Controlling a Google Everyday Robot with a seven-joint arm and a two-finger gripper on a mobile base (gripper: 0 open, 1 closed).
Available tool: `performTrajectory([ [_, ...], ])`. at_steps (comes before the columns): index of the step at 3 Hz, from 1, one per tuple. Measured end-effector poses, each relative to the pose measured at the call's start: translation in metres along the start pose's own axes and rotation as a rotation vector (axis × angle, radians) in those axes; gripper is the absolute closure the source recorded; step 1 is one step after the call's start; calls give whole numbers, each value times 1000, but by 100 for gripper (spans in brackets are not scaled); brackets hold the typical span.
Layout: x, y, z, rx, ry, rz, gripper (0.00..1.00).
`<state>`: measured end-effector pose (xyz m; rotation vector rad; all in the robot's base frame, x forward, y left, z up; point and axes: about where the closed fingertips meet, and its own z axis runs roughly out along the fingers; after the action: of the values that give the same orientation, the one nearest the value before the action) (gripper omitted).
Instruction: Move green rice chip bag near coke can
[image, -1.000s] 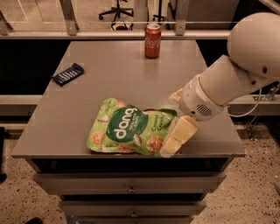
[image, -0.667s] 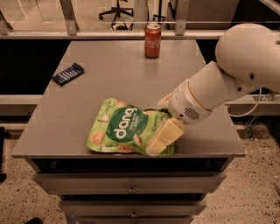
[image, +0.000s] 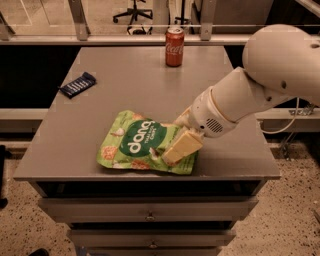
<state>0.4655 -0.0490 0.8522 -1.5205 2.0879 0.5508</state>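
Observation:
The green rice chip bag lies flat near the front edge of the grey table, its dark-green "dang" oval facing up. The coke can stands upright at the table's far edge, well away from the bag. My gripper reaches in from the right on the white arm and sits over the bag's right side, with one pale finger lying on the bag.
A small dark-blue wrapped bar lies at the table's left side. Drawers sit under the tabletop. An office chair base stands on the floor beyond the table.
The gripper has moved left and down across the bag's right side, from its right edge toward its middle. The bag has shifted slightly left and the can has stayed in place.

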Motion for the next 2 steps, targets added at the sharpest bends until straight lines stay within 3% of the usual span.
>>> performTrajectory([
  [1, 2, -19, -27, 68, 35, -17, 84],
  [2, 22, -49, -87, 232, 152, -16, 100],
])
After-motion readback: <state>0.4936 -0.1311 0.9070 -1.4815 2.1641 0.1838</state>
